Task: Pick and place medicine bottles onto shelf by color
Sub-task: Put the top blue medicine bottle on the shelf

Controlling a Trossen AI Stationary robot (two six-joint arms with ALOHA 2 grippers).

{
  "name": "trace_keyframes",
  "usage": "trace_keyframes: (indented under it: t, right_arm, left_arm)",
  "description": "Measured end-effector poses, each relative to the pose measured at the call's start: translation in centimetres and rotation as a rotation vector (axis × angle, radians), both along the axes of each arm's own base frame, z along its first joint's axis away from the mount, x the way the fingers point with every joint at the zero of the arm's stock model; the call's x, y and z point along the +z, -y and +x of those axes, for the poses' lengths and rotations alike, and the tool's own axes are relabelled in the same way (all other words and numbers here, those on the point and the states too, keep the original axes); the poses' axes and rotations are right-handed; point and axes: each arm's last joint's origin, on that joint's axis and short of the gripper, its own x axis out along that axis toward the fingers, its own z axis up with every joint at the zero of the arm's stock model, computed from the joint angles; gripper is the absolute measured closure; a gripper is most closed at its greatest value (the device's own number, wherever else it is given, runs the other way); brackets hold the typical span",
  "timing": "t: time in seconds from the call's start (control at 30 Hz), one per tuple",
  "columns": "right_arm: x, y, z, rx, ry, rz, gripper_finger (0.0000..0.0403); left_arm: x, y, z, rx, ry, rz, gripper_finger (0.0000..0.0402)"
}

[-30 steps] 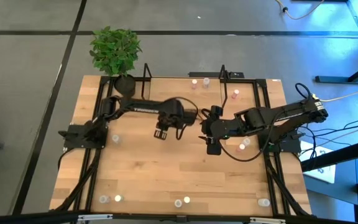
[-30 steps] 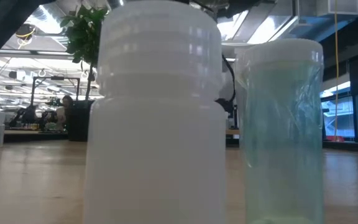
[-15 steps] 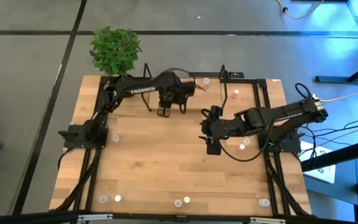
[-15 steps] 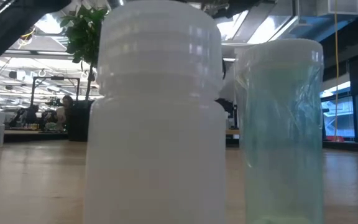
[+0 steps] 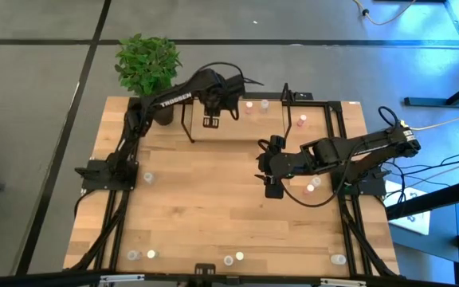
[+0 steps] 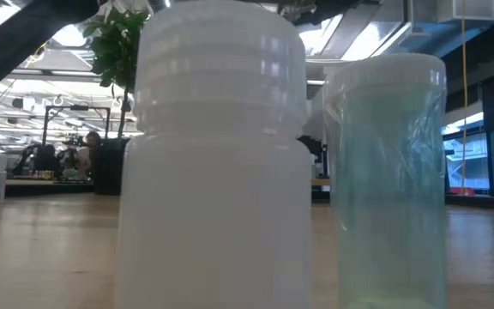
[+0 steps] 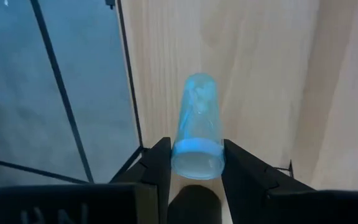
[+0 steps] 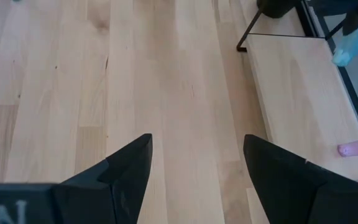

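My left gripper (image 5: 212,122) hangs over the left part of the shelf (image 5: 237,131), a light board in a black wire frame at the table's far edge, and is shut on a small bluish translucent medicine bottle (image 7: 197,127). Pink bottles (image 5: 249,104) stand on the shelf farther right. My right gripper (image 5: 271,190) waits open above mid-table, with nothing between its fingers (image 8: 129,168). More bottles stand on their bases along the near edge (image 5: 229,260), at the left (image 5: 148,178) and beside the right arm (image 5: 312,185). The low view is filled by a white bottle (image 6: 217,154) and a greenish one (image 6: 388,180). My left gripper pinches the bottle's wider, banded end (image 7: 197,160) between its two fingers, one on either side. The fingers come steeply from above. The bottle sticks out beyond the fingertips along them, its rounded end (image 7: 199,84) lowest, lifted clear above the shelf board (image 7: 260,74).
A potted plant (image 5: 148,65) stands at the far left corner, close to the left arm. The shelf's black upright wires (image 5: 188,119) rise beside the left gripper. Cables trail off the table's right side (image 5: 421,171). Bare wood lies between the arms and the near edge.
My left gripper has swung from mid-table toward the far edge and risen, rolling somewhat, carrying the bottle with it. It now hangs over the shelf's left part. The bottle stays pinched and clear of the wood.
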Motion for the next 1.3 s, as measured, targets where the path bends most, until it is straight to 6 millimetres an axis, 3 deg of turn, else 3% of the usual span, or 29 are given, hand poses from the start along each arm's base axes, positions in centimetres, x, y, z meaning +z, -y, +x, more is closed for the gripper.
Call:
trace_keyframes:
  t: [0.27,0.77,1.3]
  right_arm:
    - [0.0,0.0,0.0,0.000,0.000,0.000,0.0148]
    - [0.0,0.0,0.0,0.000,0.000,0.000,0.0148]
    - [0.0,0.0,0.0,0.000,0.000,0.000,0.0148]
  left_arm:
    - [-0.4,-3.0,-1.4,0.090,0.051,-0.078,0.0301]
    - [-1.1,-6.5,-4.5,0.187,0.005,-0.158,0.0301]
    - [-2.7,-7.1,-5.4,0.219,-0.072,-0.186,0.0301]
